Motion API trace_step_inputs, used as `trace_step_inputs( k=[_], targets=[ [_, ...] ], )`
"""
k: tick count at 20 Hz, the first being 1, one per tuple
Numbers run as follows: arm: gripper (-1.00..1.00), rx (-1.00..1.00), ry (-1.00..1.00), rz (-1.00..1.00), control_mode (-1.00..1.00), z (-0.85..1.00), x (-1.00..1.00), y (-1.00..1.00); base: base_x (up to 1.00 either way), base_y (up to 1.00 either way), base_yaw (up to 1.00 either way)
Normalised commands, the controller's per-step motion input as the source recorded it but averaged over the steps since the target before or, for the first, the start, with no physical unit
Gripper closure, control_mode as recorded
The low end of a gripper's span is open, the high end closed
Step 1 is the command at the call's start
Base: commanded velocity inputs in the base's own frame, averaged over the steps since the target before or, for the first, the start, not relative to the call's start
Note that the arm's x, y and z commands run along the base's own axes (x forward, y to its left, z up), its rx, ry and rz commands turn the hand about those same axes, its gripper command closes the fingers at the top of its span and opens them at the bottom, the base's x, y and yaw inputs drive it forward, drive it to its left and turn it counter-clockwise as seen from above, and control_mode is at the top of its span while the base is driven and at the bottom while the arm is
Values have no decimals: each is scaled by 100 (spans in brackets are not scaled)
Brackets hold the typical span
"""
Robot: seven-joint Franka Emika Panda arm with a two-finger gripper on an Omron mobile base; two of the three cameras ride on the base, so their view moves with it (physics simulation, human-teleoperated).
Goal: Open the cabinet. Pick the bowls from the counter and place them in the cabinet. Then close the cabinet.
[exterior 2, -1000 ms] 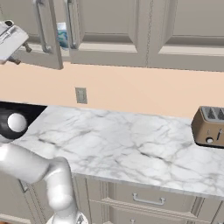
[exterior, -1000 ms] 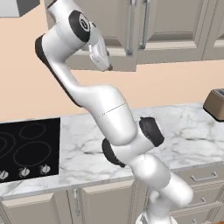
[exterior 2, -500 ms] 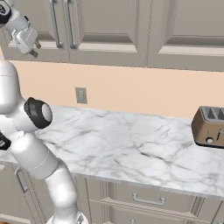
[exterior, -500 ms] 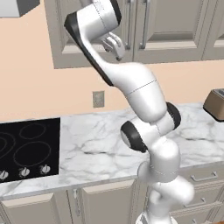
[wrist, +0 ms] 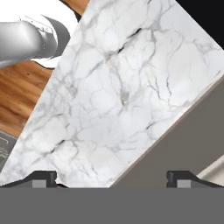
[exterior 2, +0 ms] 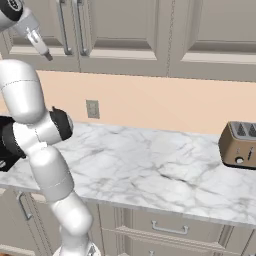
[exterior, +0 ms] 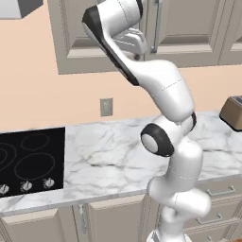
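Two doors of the cabinet [exterior 2: 117, 22] sit flush with each other on the far wall above the counter [exterior 2: 150, 165], and no gap shows at the seam. Both bar handles [exterior 2: 80, 27] hang upright, side by side at the middle.

The gripper [exterior 2: 44, 50] is up high, just left of the handles and near the left door's lower rail. I cannot tell if it touches the door. In the hand view the fingertips [wrist: 43, 177] stand wide apart with nothing between them, so the hand is open and empty. That camera looks down on marble, with a grey cabinet edge at lower right.

The bowls are probably behind the shut doors, going by the bare marble, but I can't confirm it.

Other things in the scene:
- toaster [exterior 2: 239, 145], far right on the counter
- cooktop [exterior: 28, 160], left
- outlet [exterior 2: 92, 108], on the wall under the cabinet

Step judged: closing is done or nearly done, and the hand is to come off the door. To do it well:
- Back the hand straight toward the near side, away from the door face.
- Keep the jaws wide so neither finger hooks a handle and drags a door open.
- Check the seam is flush before lowering.
- Bring the elbow down over the middle of the counter, well apart from the toaster.
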Motion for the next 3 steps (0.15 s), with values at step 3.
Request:
trace_step_inputs(
  k=[3],
  targets=[
    [-100, -3, -48, 34, -100, -100, 100, -51, 0, 0, 0]
  ],
)
